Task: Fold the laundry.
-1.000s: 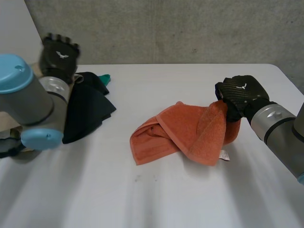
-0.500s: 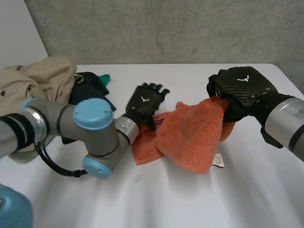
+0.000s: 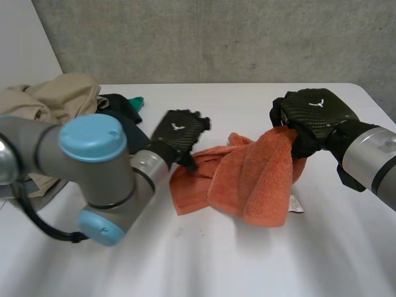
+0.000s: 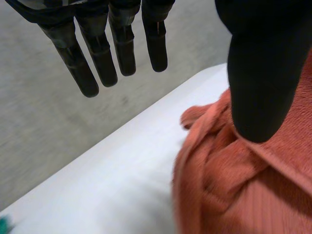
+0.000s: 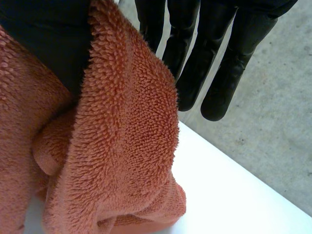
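Barely started tbh: the orange towel (image 3: 247, 179) is bunched up mid-table (image 3: 216, 266), 0 folds done. Right hand (image 3: 309, 117) pinches 1 end up in the air, left hand (image 3: 179, 131) hovers open-fingered over the other end. Clothes pile (image 3: 65, 96) isn't folded either.

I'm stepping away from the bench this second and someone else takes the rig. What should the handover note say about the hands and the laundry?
Right hand: shut on the orange towel, holding one bunch of it lifted; the rest lies crumpled on the table.
Left hand: open, fingers straight, at the towel's other end, thumb over the cloth, holding nothing.
Pile beside the left arm: beige garment and black garment, both unfolded.
Done: nothing folded yet.
Left: spread and fold the towel, then the pile.
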